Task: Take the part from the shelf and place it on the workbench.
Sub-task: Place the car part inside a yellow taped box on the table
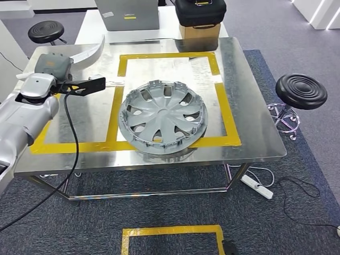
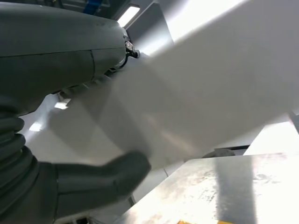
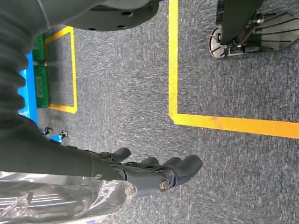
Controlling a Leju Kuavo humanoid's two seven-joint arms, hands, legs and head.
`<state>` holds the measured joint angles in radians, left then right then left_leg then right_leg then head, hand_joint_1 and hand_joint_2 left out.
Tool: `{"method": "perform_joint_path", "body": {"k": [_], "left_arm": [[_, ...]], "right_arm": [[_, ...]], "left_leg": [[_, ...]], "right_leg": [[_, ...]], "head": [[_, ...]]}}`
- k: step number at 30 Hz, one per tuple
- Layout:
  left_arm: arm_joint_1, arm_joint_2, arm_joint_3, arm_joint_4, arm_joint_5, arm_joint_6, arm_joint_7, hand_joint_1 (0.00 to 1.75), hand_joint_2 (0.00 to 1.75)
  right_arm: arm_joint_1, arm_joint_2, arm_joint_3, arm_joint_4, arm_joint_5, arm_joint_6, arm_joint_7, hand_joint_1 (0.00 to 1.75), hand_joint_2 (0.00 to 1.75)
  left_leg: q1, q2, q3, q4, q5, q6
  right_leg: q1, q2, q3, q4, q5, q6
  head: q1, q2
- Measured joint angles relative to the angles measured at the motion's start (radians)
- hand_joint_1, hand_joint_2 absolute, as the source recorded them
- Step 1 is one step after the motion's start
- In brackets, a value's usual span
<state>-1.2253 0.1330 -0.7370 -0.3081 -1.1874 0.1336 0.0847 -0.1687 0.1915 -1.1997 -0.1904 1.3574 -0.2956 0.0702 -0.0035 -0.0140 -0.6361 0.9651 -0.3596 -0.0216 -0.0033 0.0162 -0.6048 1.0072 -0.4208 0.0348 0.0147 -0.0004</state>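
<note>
Currently left hand (image 1: pixel 52 65) is gripping the white part (image 1: pixel 88 54), long axis pointing 2 o'clock over the workbench (image 1: pixel 248 106); right hand (image 3: pixel 155 172) is hanging empty, fingers straight.

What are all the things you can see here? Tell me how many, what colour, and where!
wheel cover: one, silver-grey, lying on the workbench inside the yellow tape
white curved part: one, white, held over the workbench's far left corner
workbench: one, shiny steel, middle of the room
yellow tape frames: two on the workbench, one on the floor in front
stools: two, black, one each side
black case: one, on a brown box behind the workbench
power strip: one, white, on the carpet
left hand: grey, holds the white curved part
right hand: dark, hangs over the carpet, fingers straight, holding nothing
</note>
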Motion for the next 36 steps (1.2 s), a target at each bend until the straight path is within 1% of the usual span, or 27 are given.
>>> {"method": "perform_joint_path", "body": {"k": [2,6,9,14,26,36], "left_arm": [[0.003,0.004,0.004,0.0,0.008,0.019,-0.022,0.0,0.0],[0.014,0.013,0.023,0.001,0.015,0.069,-0.035,0.0,0.0],[0.02,0.022,0.029,0.001,0.016,0.085,-0.033,0.0,0.0],[0.031,0.031,0.046,0.001,0.024,0.093,-0.023,0.0,0.0],[0.041,0.035,0.06,0.001,0.026,0.097,-0.02,0.0,0.0],[0.047,0.035,0.085,0.001,0.035,0.101,-0.036,0.0,0.0]], "right_arm": [[0.0,0.0,0.0,0.0,0.001,0.0,0.0,0.0,0.0],[0.0,0.0,0.0,0.0,0.006,0.0,0.0,0.0,0.0],[0.0,0.0,0.0,0.0,0.008,0.0,0.001,0.0,0.0],[0.0,0.0,0.001,0.0,0.009,0.0,0.001,0.0,0.0],[0.0,0.0,0.001,0.0,0.01,0.0,0.001,0.0,0.0],[-0.001,0.0,0.008,0.0,0.013,0.0,0.001,0.0,0.0]], "left_leg": [[0.0,0.0,0.0,0.0,0.0,0.0],[0.0,0.0,0.0,0.0,0.0,0.0],[0.0,0.0,0.0,0.0,0.0,0.0],[0.0,0.0,0.0,0.0,0.0,0.0],[0.0,0.0,0.0,0.0,0.0,0.0],[0.0,0.0,0.0,0.0,0.0,0.0]], "right_leg": [[0.0,0.0,0.0,0.0,0.0,0.0],[0.0,0.0,0.0,0.0,0.0,0.0],[0.0,0.0,0.0,0.0,0.0,0.0],[0.0,0.0,0.0,0.0,0.0,0.0],[0.0,0.0,0.0,0.0,0.0,0.0],[0.0,0.0,0.0,0.0,0.0,0.0]], "head": [[0.0,0.0],[0.0,0.0],[0.0,0.0],[0.0,0.0],[0.0,0.0],[0.0,0.0]]}}
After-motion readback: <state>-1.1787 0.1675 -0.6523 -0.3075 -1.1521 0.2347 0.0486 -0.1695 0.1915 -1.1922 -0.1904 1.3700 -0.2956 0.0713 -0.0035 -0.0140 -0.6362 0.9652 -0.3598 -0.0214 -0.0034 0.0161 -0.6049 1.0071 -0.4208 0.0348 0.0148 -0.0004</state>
